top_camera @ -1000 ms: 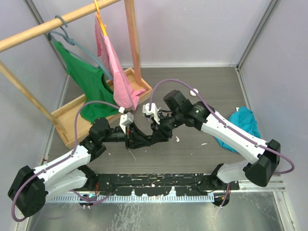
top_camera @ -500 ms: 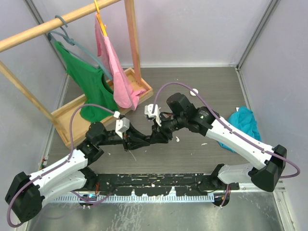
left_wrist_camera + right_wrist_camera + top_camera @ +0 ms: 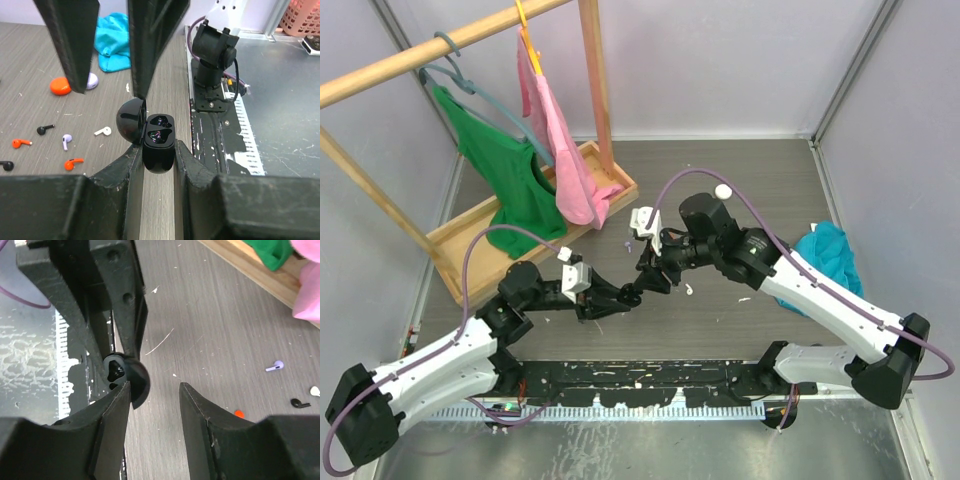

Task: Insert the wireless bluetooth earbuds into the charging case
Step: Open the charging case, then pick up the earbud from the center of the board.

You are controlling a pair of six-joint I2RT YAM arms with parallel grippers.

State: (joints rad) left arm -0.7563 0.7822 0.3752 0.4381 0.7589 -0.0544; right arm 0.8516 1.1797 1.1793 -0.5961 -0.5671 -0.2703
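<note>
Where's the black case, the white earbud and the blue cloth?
black case (image 3: 159,151), left wrist view, on its lower half.
white earbud (image 3: 103,131), left wrist view, on its middle.
blue cloth (image 3: 114,42), left wrist view, on its crumpled middle.

Six tiny stemmed plastic earbuds (image 3: 103,131): two black, two orange-red, one lilac, one white. Three round puck-shaped cases (image 3: 60,86): one orange, one lilac, one black hinged case (image 3: 159,137).

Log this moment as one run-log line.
left jaws: shut on charging case, lid open | right jaws: open, beside lid, empty | earbuds: loose on table
</note>
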